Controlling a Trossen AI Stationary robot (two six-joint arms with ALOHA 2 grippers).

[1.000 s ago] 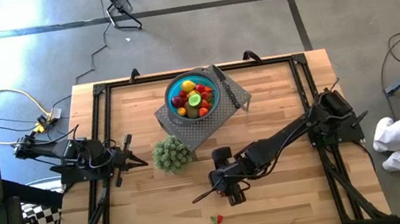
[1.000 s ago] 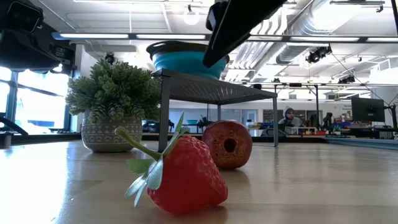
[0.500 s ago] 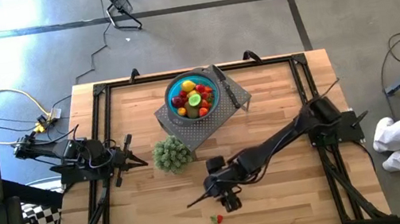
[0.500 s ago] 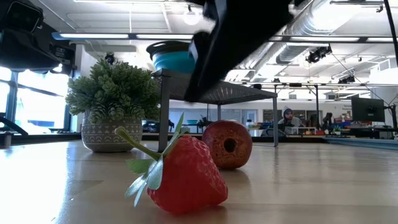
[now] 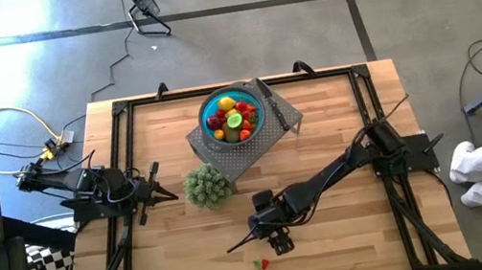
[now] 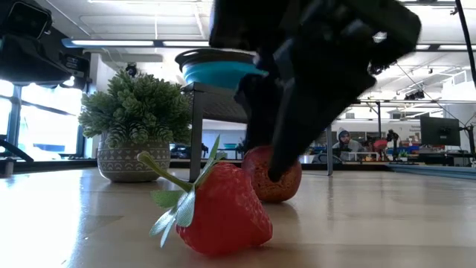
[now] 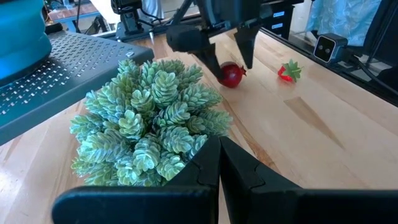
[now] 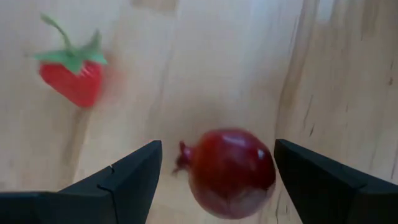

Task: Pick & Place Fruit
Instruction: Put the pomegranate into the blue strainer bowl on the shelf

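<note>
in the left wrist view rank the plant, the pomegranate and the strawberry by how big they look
1. plant, by far the largest, though it sits nearest the camera.
2. pomegranate.
3. strawberry, only slightly smaller-looking than the pomegranate; both lie farther off, so that gap is unsure.

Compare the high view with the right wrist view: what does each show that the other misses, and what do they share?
Only the high view shows the blue bowl of fruit on its grey stand, the potted plant, the knife and the left hand, shut, waiting beside the plant. Only the right wrist view shows the pomegranate lying between the right hand's open fingers, untouched. Both show the strawberry on the table, off to one side of the right hand.
</note>
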